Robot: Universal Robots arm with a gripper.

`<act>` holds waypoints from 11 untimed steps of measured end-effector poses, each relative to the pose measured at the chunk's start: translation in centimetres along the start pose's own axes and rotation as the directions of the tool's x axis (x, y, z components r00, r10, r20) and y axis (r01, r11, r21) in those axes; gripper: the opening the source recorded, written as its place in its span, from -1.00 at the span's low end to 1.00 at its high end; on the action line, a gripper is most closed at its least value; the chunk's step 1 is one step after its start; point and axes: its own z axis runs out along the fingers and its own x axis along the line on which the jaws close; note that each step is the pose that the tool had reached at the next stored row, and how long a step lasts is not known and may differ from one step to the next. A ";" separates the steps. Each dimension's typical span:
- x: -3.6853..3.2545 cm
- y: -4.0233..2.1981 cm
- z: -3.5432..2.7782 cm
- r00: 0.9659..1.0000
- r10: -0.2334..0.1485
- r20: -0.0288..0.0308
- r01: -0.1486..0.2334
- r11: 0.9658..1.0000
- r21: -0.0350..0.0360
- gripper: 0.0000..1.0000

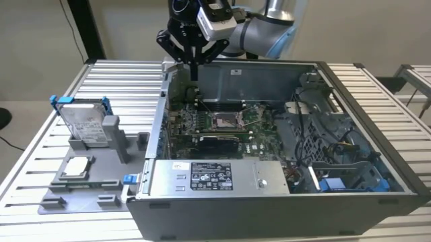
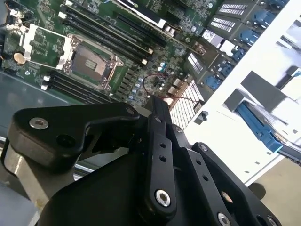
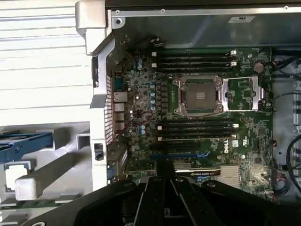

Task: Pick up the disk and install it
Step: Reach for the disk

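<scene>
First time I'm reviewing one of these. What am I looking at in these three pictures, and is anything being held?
A robot arm with a black tool hangs over an open computer case on a slatted table. The exterior view is shot from off the arm; both wrist views look down past the tool at the motherboard. The disk, blue-framed, stands in a grey holder at the exterior view's left, near a small chip. The tool looks shut and holds nothing.
</scene>
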 end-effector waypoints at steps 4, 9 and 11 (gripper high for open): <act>0.28 -0.02 -0.01 1.000 0.000 0.000 0.000 1.000 0.000 -1.00; 0.66 -0.05 -0.02 1.000 0.000 0.000 0.000 1.000 0.000 -1.00; 0.84 -0.06 -0.02 1.000 0.000 0.000 0.000 1.000 0.000 -1.00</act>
